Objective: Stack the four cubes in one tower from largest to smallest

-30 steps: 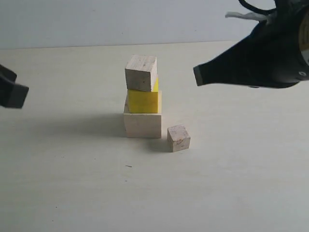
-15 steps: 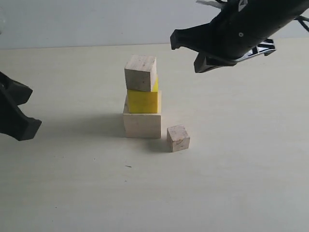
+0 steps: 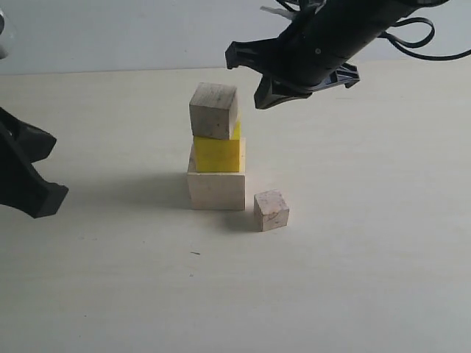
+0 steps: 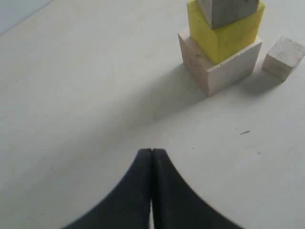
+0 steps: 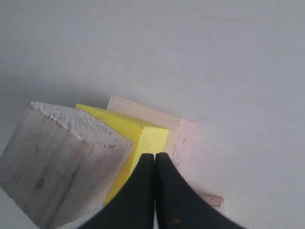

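Observation:
A tower stands mid-table: the large pale cube (image 3: 216,190) at the bottom, the yellow cube (image 3: 218,154) on it, and the medium pale cube (image 3: 213,110) on top, twisted and overhanging to the left. The small pale cube (image 3: 271,210) lies on the table beside the tower's right foot. My right gripper (image 5: 155,155) is shut and empty; it hovers just right of and above the top cube (image 5: 62,162). My left gripper (image 4: 152,151) is shut and empty, over the table well left of the tower (image 4: 221,38).
The right arm (image 3: 331,37) reaches in from the upper right, with cables trailing behind it. The left arm (image 3: 18,173) sits at the left edge. A pale wall runs along the back of the beige table (image 3: 331,279).
The right gripper has swung left, from the far right to just beside the tower's top cube. The left arm has come slightly further into view. The cubes have not moved.

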### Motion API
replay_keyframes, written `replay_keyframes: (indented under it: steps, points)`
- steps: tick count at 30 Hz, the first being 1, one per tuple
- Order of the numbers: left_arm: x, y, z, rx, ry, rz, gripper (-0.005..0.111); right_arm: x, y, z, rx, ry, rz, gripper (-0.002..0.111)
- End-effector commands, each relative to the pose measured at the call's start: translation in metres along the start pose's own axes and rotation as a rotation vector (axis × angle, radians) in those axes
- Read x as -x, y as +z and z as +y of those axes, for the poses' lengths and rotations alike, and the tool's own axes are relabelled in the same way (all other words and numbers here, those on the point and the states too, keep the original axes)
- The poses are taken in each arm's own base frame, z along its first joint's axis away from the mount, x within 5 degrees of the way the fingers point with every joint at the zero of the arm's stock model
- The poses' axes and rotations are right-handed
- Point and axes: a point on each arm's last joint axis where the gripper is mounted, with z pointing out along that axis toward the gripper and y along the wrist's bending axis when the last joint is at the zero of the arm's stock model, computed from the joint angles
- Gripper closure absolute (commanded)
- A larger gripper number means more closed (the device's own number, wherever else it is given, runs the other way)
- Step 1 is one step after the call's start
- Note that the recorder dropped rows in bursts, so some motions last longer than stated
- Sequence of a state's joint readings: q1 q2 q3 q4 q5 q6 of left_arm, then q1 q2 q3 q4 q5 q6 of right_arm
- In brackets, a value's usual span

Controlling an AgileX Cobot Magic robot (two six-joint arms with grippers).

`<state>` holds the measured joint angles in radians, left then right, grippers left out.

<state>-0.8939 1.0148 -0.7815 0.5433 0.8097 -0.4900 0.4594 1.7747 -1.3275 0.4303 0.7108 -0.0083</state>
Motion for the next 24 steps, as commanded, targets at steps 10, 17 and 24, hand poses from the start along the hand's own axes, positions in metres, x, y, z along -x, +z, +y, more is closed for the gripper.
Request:
replay_keyframes:
  steps: [10, 17, 24]
  points:
    - [-0.001, -0.002, 0.000, -0.005, 0.005, -0.009, 0.107, -0.001, 0.016, -0.001, 0.053, 0.002, 0.050, 0.108]
    - [-0.001, -0.002, 0.000, -0.006, 0.005, -0.010, 0.107, 0.000, 0.018, -0.001, 0.061, 0.005, 0.034, 0.108]
    - [-0.001, -0.002, 0.000, -0.006, 0.005, -0.010, 0.107, 0.000, 0.019, 0.000, 0.074, -0.011, 0.029, 0.108]
